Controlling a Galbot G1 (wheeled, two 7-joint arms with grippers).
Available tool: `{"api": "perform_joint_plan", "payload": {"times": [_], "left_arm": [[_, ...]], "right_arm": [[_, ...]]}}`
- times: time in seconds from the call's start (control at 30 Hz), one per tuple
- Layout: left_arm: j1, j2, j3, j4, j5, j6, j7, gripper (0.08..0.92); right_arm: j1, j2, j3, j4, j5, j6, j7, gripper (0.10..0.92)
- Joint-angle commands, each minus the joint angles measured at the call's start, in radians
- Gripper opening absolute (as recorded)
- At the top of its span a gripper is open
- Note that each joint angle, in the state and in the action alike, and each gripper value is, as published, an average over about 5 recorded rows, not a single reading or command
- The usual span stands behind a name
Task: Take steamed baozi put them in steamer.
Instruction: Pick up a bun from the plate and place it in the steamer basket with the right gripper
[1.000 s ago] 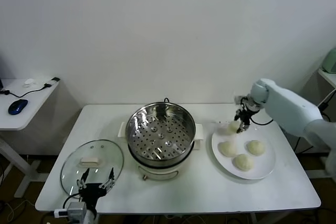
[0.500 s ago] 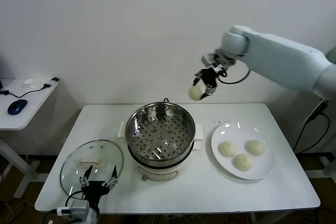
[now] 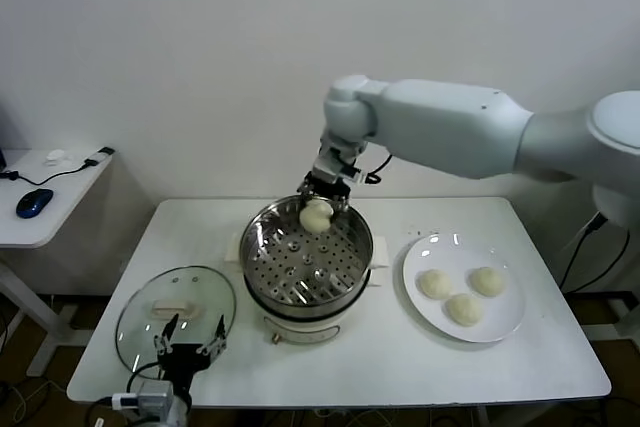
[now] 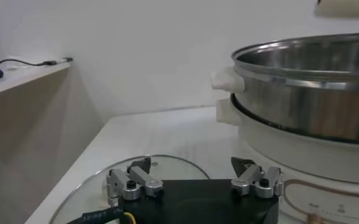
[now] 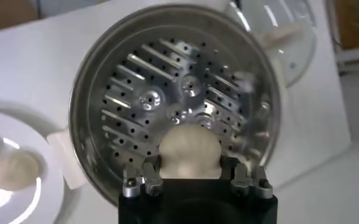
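My right gripper (image 3: 318, 209) is shut on a cream-white baozi (image 3: 316, 216) and holds it over the far rim of the steamer (image 3: 305, 292). In the right wrist view the baozi (image 5: 189, 151) sits between the fingers (image 5: 144, 171) above the perforated tray (image 5: 167, 91). Three more baozi (image 3: 434, 284) (image 3: 487, 281) (image 3: 463, 309) lie on the white plate (image 3: 505, 331) right of the steamer. My left gripper (image 3: 187, 347) is open and idle at the table's front left, over the glass lid (image 3: 140, 322); it also shows in the left wrist view (image 4: 194, 173).
The glass lid with its white handle (image 3: 169, 307) lies left of the steamer. A side desk (image 3: 45, 212) with a mouse (image 3: 33, 203) stands at far left. The steamer's wall (image 4: 313, 100) rises close to my left gripper.
My right arm has carried the baozi from above the plate, up and leftward, then down over the steamer's far rim. The left gripper has stayed put.
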Motion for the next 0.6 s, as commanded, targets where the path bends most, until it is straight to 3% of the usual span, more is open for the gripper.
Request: {"api": "perform_joint_plan", "payload": {"times": [0.03, 0.43, 0.6], "left_arm": [[-0.004, 0.004, -0.001, 0.004, 0.002, 0.001, -0.001, 0.823], [-0.015, 0.011, -0.007, 0.023, -0.005, -0.001, -0.004, 0.823], [-0.018, 0.010, -0.008, 0.023, -0.006, 0.000, -0.004, 0.823]], "right_arm": [[-0.202, 0.106, 0.063, -0.207, -0.341, 0.212, 0.087, 0.660], [-0.271, 0.179, 0.130, -0.385, -0.386, 0.255, 0.152, 0.664], [-0.265, 0.178, 0.121, -0.381, -0.335, 0.250, 0.147, 0.730]]}}
